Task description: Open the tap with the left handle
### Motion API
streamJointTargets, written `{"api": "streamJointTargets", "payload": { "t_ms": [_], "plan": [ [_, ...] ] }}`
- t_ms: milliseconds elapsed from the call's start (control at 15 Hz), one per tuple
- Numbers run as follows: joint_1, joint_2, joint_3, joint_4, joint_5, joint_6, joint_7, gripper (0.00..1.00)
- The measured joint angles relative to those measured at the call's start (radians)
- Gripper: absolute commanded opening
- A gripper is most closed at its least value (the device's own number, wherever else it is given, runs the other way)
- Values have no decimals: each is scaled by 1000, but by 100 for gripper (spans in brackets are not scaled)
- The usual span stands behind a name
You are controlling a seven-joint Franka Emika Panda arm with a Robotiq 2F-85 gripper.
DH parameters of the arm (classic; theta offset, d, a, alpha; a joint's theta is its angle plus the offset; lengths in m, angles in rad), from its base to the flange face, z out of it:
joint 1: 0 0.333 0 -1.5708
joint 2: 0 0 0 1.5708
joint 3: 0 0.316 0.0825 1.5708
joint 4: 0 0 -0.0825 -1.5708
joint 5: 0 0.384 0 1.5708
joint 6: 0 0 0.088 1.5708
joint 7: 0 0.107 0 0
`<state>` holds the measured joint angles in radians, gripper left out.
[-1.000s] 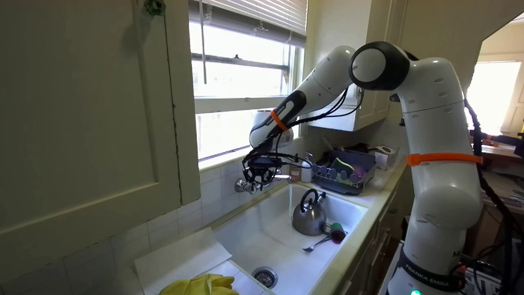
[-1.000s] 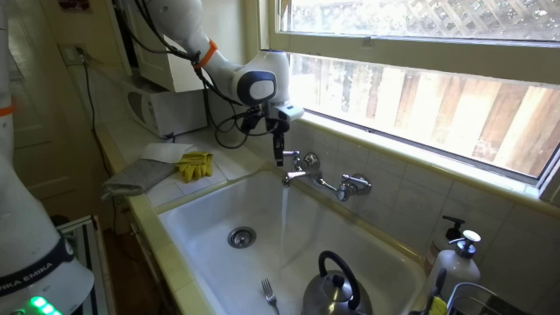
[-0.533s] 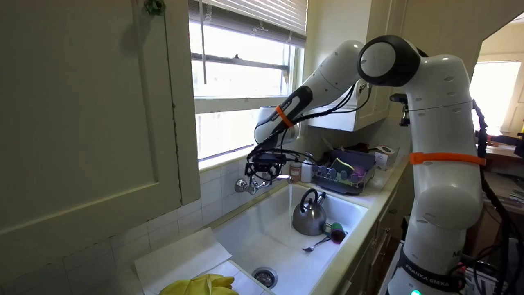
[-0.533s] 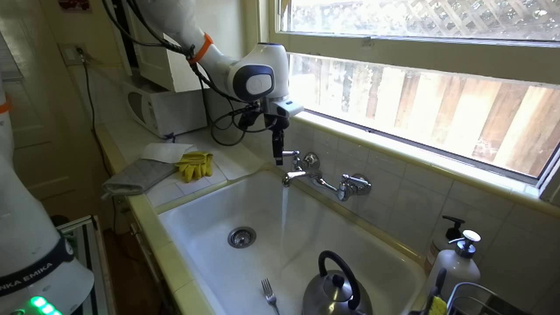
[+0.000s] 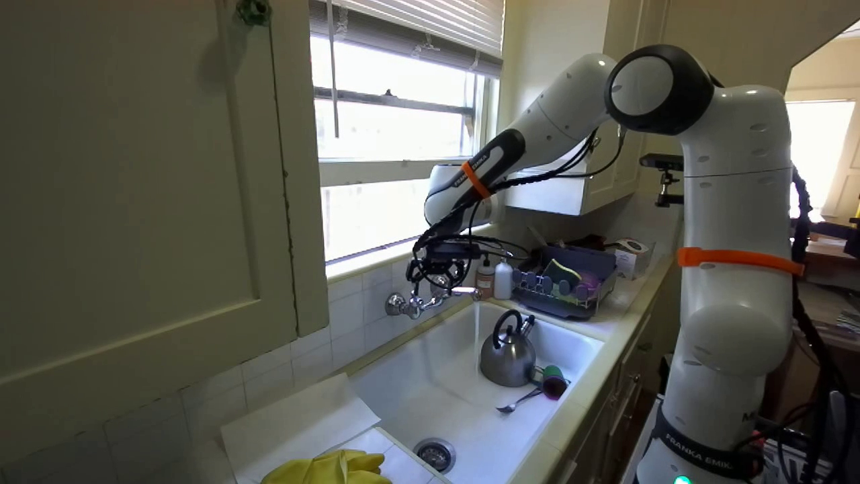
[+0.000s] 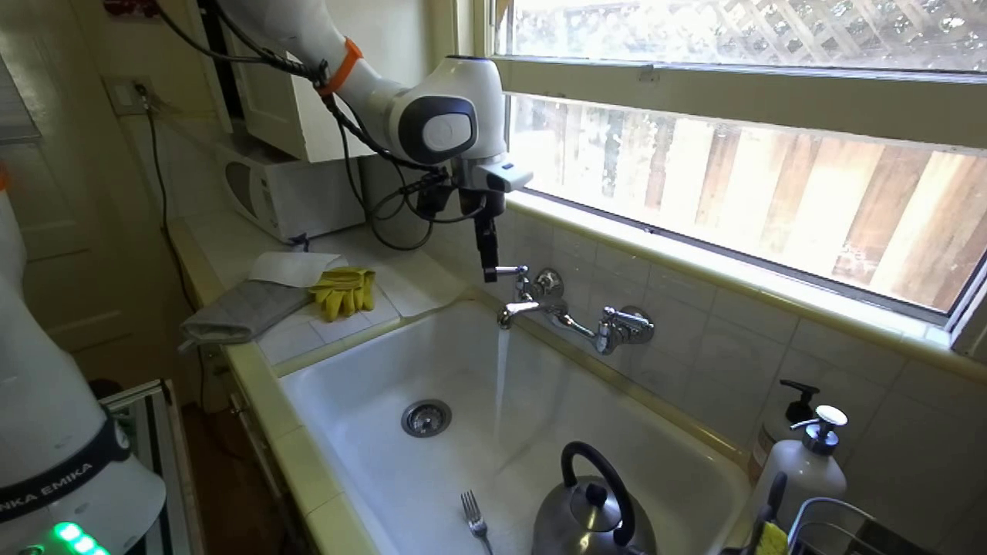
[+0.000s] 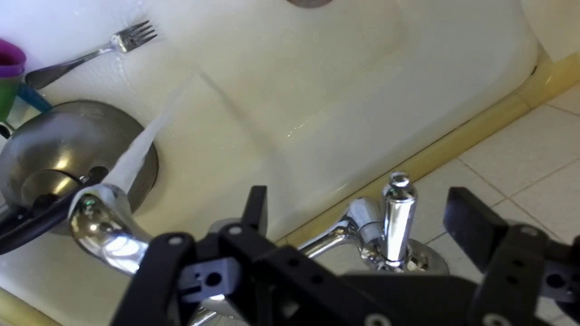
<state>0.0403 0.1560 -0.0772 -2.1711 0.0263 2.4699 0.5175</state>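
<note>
The white arm [image 5: 732, 202] with black covers and orange bands reaches over the deep white sink [image 6: 355, 401] and carries the black two-fingered gripper [image 7: 360, 203], which points down. Its fingers [image 7: 473, 222] stand wide apart and have hold of nothing. A white, box-shaped microwave [image 6: 316, 202] stands behind the gripper in an exterior view, well apart from it.

The polished chrome two-handled tap [image 6: 557, 308] runs along the pale tiled wall [image 6: 694, 347], beneath and beside the gripper. In the wrist view its short curved spout [image 7: 106, 226] shows beyond the finger on that view's left, and a stream of water [image 6: 502, 362] falls from it. The rounded steel kettle [image 5: 507, 363] sits in the sink past the spout, lower than the gripper and well apart from it. Yellow gloves [image 6: 343, 291] lie off to the gripper's other side. A plain metal fork [image 7: 131, 38] lies far below it.

Smallest is the left handle [image 7: 399, 222], a slim chrome lever with a rounded tip. In the wrist view it shows between the two fingers, nearer the one on the right, with a gap on either side. In an exterior view the left handle [image 6: 511, 270] reaches up to the gripper's lower end; how deep it sits between the fingers I cannot tell.
</note>
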Motion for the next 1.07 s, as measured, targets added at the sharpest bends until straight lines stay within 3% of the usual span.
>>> {"api": "streamJointTargets", "payload": {
  "t_ms": [533,1067],
  "plan": [
    [-78,-107,-10,-52,-3,-70,-297,100],
    [-116,-154,-13,-54,-3,-126,-477,100]
  ]
}}
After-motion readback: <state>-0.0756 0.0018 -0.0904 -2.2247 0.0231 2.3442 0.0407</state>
